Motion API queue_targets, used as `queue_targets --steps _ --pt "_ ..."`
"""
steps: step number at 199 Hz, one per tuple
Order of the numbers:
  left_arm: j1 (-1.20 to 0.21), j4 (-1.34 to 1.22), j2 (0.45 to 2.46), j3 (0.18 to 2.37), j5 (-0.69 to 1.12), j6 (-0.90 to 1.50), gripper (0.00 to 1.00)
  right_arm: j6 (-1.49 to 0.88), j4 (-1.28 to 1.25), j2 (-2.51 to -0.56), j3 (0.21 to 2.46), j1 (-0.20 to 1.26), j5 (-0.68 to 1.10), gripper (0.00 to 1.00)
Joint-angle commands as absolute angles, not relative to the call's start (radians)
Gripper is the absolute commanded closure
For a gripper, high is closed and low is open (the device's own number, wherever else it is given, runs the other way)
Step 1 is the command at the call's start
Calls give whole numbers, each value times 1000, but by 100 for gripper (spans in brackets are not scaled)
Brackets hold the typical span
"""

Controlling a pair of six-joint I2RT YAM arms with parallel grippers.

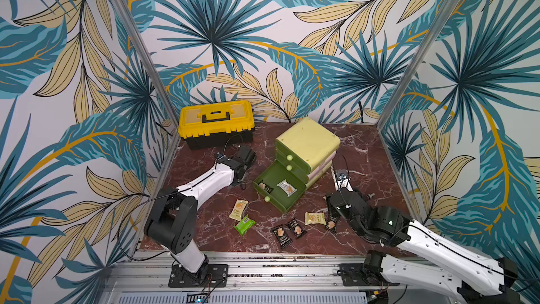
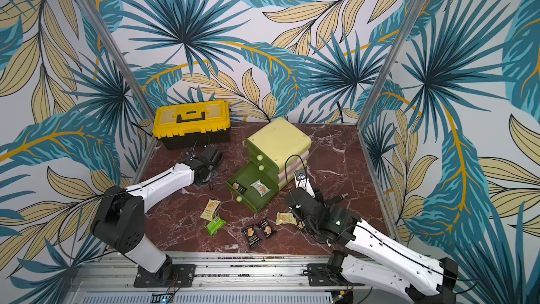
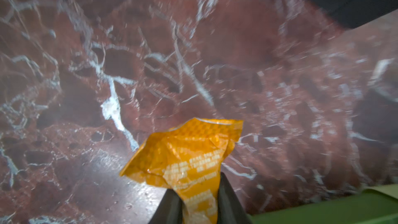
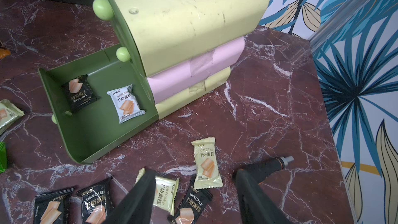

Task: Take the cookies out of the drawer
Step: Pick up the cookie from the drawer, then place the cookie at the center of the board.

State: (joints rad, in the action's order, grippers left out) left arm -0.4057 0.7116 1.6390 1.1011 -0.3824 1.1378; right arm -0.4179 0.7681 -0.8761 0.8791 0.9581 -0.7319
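Note:
My left gripper [image 3: 196,183] is shut on a crumpled orange cookie packet [image 3: 185,154], held just above the marble table to the left of the drawer unit. The green bottom drawer [image 1: 285,207] stands pulled out. A black packet [image 4: 79,95] and a white packet [image 4: 126,103] lie inside it. Several cookies lie on the table in front: pale yellow [image 1: 238,209], green [image 1: 245,225], three black [image 1: 281,235] and another pale yellow [image 1: 315,218]. My right gripper [image 4: 195,172] hangs open over the front-right packets and holds nothing.
A yellow toolbox [image 1: 216,122] stands at the back left. The stacked drawer unit [image 1: 309,141] sits mid-table with its two upper drawers closed. A black-handled tool [image 4: 269,165] lies right of my right gripper. Patterned walls close in the left, back and right sides.

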Motion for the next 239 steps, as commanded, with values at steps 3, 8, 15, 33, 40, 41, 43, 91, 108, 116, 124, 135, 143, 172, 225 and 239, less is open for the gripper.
queue_targets --steps 3,8,15,33,40,41,43,91,108,116,124,135,143,172,225,239 --pt "-366 663 1609 1003 -251 1142 73 -421 770 -885 894 957 -725 36" --pt "-362 655 1605 985 -248 1152 73 -420 769 -889 896 956 -724 36" --pt "-356 646 1603 964 -242 1163 73 -423 770 -891 897 957 -723 36" --pt "-344 625 1605 929 -229 1188 73 -425 767 -900 902 957 -719 36" --pt "-340 622 1611 921 -229 1194 73 -425 767 -906 905 956 -718 36" --pt "-339 621 1611 920 -228 1195 73 -425 767 -906 905 956 -718 36" --pt "-338 619 1612 918 -227 1194 72 -425 767 -907 905 956 -718 36" --pt "-332 594 1583 898 -224 1187 44 -425 758 -936 916 956 -705 36" --pt "-333 608 1550 905 -241 1172 39 -426 756 -954 925 956 -694 36" --pt "-333 618 1531 910 -247 1168 38 -422 751 -962 928 956 -688 36" --pt "-333 623 1509 916 -249 1157 38 -421 747 -973 931 956 -679 36" --pt "-333 621 1470 920 -252 1152 36 -413 736 -989 936 956 -662 36" --pt "-336 613 1442 921 -249 1143 35 -401 723 -1003 940 956 -643 36" --pt "-364 586 1353 923 -217 1081 35 -337 659 -1079 968 956 -500 37" --pt "-428 334 1166 723 -70 1113 37 -294 613 -1322 1100 966 -293 44" --pt "-436 289 1129 671 -64 1147 37 -289 605 -1388 1136 965 -292 44"
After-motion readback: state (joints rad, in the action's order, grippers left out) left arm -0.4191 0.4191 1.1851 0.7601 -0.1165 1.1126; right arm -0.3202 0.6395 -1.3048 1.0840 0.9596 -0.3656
